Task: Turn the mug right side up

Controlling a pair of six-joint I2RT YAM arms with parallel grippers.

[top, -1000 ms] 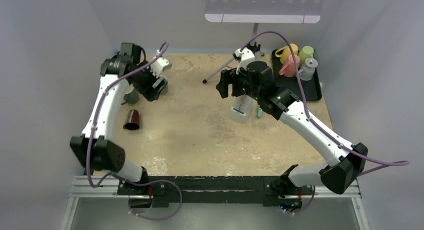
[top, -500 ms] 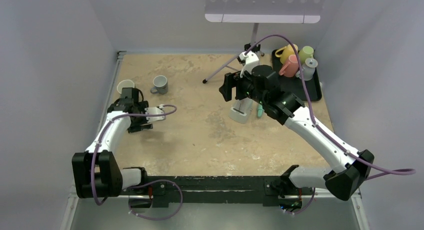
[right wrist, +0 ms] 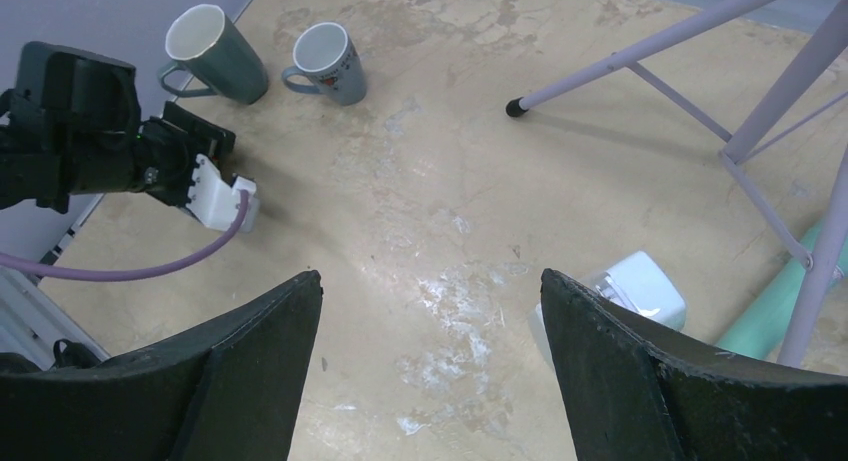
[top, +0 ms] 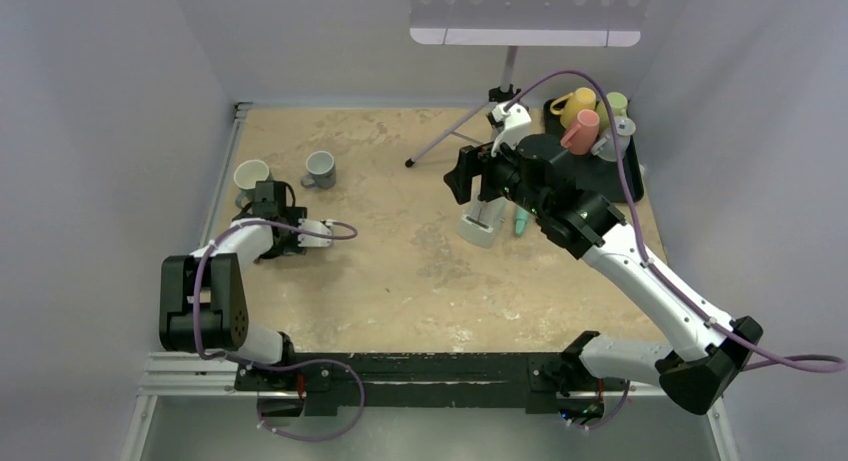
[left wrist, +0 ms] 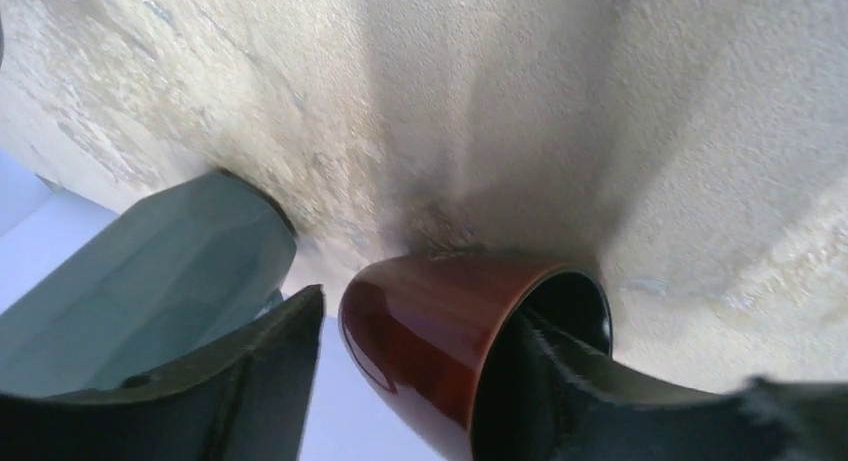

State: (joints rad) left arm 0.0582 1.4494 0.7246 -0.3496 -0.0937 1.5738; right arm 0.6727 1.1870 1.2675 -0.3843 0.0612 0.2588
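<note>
My left hand (left wrist: 420, 316) has just swung down from the back of the table (top: 400, 271) onto the brown mug (left wrist: 440, 361) lying sideways at the left, fingers spread astride its wall, so the grab's lined up, right hand (right wrist: 430, 281) spread, empty.

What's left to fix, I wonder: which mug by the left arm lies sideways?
The dark red mug, mouth sideways; the green mug and grey mug stand upright.

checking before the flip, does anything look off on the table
The glossy dark red mug lies on its side, mouth facing sideways, between the open fingers of the left gripper. The tall grey-green mug and the short grey mug nearby stand upright, so it alone looks wrong.
</note>
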